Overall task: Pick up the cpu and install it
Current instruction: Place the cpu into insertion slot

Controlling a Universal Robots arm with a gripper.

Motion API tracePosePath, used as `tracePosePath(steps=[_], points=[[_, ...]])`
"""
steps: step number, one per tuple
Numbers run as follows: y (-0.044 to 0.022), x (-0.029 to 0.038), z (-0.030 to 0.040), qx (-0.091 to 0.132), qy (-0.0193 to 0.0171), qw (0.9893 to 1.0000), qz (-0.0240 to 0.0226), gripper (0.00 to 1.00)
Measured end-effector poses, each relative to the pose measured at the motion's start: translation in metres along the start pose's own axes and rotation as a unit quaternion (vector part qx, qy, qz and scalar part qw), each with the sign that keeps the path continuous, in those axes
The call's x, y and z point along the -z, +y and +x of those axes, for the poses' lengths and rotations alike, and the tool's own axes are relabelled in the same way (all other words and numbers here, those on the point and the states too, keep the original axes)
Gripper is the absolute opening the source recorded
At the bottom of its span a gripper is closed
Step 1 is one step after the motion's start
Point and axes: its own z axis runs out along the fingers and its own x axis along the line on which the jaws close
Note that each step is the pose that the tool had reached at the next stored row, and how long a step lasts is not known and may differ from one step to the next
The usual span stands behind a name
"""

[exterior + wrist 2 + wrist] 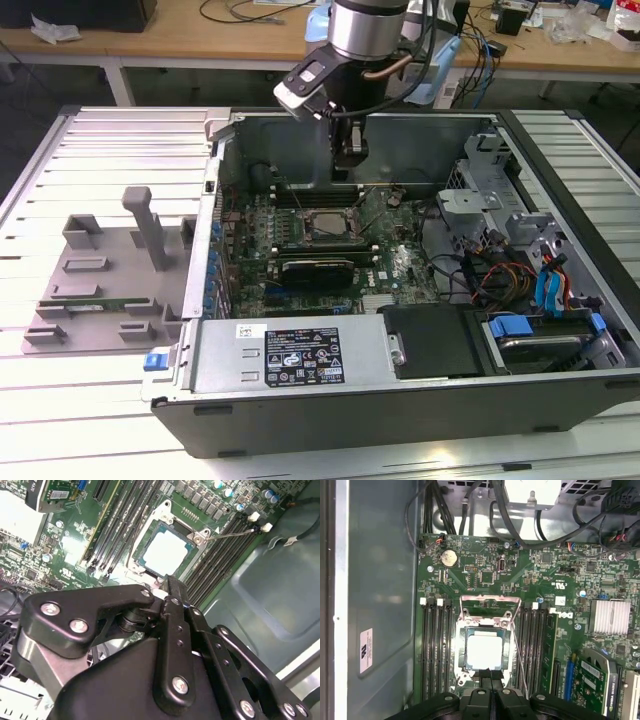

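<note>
The cpu (484,650), a square chip with a bright silver top, lies flat in the motherboard socket (461,652); it also shows in the second wrist view (167,552) and the exterior view (325,222). The socket's metal load plate (490,605) stands swung open beside it, and a thin lever (520,650) sticks out along one side. My gripper (348,165) hangs inside the open computer case, a short way above the socket's edge. Its black fingers (496,677) are pressed together with nothing between them, and its tip (170,582) hovers just off the chip's rim.
Rows of memory slots (435,645) flank the socket. An expansion card (318,270) lies across the board in front of it. Cables and drive bays (520,290) crowd the case at the exterior view's right. A grey fixture tray (110,280) sits outside the case wall (210,230).
</note>
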Motion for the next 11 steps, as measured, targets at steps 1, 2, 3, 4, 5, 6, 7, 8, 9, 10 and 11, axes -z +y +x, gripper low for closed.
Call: tracePosePath(steps=[1, 2, 3, 4, 5, 6, 7, 8, 9, 10, 11], points=[[-0.0001, 0.0014, 0.0, 0.0, 0.0, 1.0, 0.0, 0.11], [-0.0001, 0.0024, 0.0, 0.0, 0.0, 1.0, 0.0, 0.11], [-0.0003, 0.005, -0.0001, 0.0, 0.0, 1.0, 0.0, 0.11], [-0.0005, 0.0082, -0.0001, 0.0, 0.0, 1.0, 0.0, 0.11], [-0.0005, 0.0104, -0.0001, 0.0, 0.0, 1.0, 0.0, 0.11], [-0.0008, 0.015, -0.0002, 0.0, 0.0, 1.0, 0.0, 0.11], [-0.0009, 0.0163, -0.0002, 0.0, 0.0001, 1.0, 0.0, 0.11], [-0.0009, 0.0163, -0.0002, 0.0, 0.0002, 1.0, -0.0001, 0.11], [-0.0009, 0.0164, -0.0002, 0.0, 0.0001, 1.0, 0.0, 0.11], [-0.0009, 0.0164, -0.0002, 0.0, 0.0002, 1.0, 0.0, 0.11], [-0.0009, 0.0164, -0.0002, 0.0, 0.0002, 1.0, 0.0, 0.11]])
